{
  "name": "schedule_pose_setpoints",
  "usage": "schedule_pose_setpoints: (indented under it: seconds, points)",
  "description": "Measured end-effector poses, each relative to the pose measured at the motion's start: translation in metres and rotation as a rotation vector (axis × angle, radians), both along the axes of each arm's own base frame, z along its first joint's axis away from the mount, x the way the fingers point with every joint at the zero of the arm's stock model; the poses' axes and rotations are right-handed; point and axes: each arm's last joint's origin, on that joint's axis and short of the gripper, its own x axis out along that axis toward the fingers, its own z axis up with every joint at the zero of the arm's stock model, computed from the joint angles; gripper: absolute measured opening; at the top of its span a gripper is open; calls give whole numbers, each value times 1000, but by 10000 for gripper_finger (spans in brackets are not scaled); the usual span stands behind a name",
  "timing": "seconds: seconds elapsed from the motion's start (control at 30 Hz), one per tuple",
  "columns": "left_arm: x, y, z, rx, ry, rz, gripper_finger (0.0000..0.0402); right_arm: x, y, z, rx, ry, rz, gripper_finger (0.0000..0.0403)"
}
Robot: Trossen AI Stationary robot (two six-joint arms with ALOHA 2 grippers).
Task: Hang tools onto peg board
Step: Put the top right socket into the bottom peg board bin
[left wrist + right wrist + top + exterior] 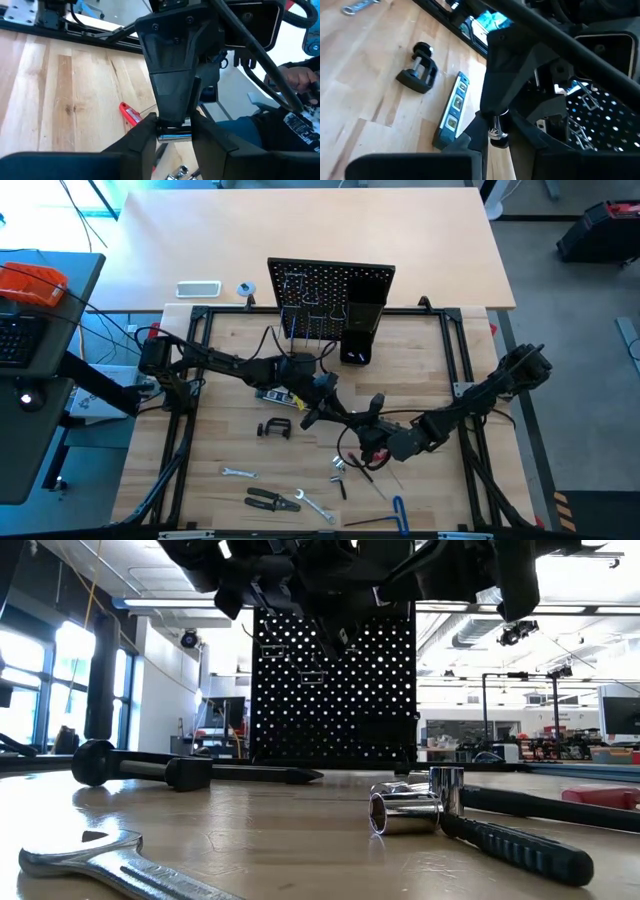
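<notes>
My two grippers meet nose to nose above the table's middle, in front of the peg board. Between them hangs a small chrome socket. My left gripper reaches in from the table's left and is shut on it. My right gripper reaches in from the right and is shut on it too. Below them on the wood lie the dark level and the black C-clamp. Wrenches, pliers and a blue hex key lie nearer the front edge. My left gripper has the socket's one end between its two fingers, which come nearly level from the table's left. The socket is lifted clear of the table. My right gripper's fingers hide the rest of it. My right gripper pinches the socket's other end between its two fingers, coming nearly level from the table's right. The socket stands about upright in this view, clear of the table, with my left gripper's fingertips on its upper end.
The peg board carries thin hooks and a black box holder at its right. Loose sockets and a red-handled screwdriver lie under the right arm. A person sits beyond the table.
</notes>
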Motion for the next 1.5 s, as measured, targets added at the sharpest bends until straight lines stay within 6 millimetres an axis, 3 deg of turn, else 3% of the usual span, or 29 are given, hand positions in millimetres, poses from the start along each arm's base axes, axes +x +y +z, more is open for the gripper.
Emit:
schedule_pose_setpoints:
  seconds: [0.27, 0.43, 0.77, 0.97, 1.07, 1.17, 1.33, 1.5]
  points:
    - [0, 4, 0, -10, 10, 8, 158, -1, 0, -1, 21, -14, -41, 27]
    - [0, 5, -1, -5, 8, -4, 165, -2, 0, -2, 12, 1, -40, 1]
    - [-3, 7, -7, 26, 65, 0, 75, -2, -2, -4, 28, 6, -45, 0]
    - [-24, 2, -38, 149, 400, -50, 50, -4, -1, -13, 180, 70, 26, 0]
    - [-41, -14, -52, 301, 596, -76, 55, -7, 1, -21, 306, 170, 104, 0]
    - [-50, -37, -56, 396, 662, -104, 68, -9, 2, -25, 411, 229, 156, 0]
    - [-55, -81, -55, 489, 610, -152, 105, -7, 6, -27, 460, 259, 234, 7]
    - [-53, -118, -55, 547, 471, -126, 154, -4, 9, -30, 486, 248, 271, 62]
